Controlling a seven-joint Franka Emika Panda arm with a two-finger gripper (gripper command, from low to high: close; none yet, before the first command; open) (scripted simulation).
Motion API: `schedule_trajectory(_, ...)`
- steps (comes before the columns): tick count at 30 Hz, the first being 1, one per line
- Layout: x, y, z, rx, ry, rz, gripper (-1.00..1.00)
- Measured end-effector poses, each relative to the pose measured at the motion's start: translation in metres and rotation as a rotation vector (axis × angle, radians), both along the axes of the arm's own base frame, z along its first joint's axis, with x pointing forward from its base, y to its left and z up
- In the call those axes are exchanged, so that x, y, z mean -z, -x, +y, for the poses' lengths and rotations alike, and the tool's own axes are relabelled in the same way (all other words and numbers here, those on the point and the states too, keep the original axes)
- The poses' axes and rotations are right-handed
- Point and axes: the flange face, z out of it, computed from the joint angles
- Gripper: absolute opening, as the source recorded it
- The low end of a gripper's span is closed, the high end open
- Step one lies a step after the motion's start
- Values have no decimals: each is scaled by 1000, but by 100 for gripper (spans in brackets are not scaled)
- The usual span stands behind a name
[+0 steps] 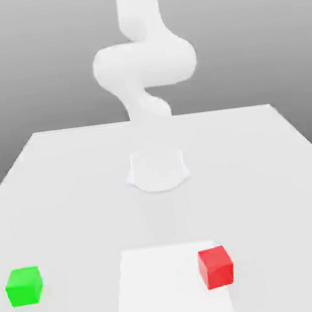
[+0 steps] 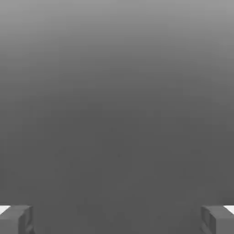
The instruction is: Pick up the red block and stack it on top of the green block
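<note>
Resting on pale grey table (image 1: 66,183): green block (image 1: 24,285), red block (image 1: 216,267), well apart; fingers (image 2: 16,220) spread, empty.

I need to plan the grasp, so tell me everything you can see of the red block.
The red block is a small, plain, bright red cube with matte faces. It sits flat and upright on the table, at the near edge toward the exterior view's right, turned slightly so two sides show. Nothing touches it; the green block lies far apart from it.

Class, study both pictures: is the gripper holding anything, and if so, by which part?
Nothing is held. The gripper is open with an empty gap; the red block and green block sit apart on the table.
</note>
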Motion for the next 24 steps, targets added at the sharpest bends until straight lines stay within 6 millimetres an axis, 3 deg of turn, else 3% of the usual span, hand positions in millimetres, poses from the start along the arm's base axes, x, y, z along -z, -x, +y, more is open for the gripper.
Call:
schedule_trajectory(5, 108, -52, 21, -42, 13, 173, 0)
schedule_trajectory(10, 219, -73, 41, -84, 30, 339, 0)
schedule_trajectory(15, 328, -66, 60, -127, 50, 505, 0)
schedule_trajectory(20, 429, -33, 76, -175, 74, 671, 0)
schedule_trajectory(24, 481, -24, 76, -180, 78, 711, 0)
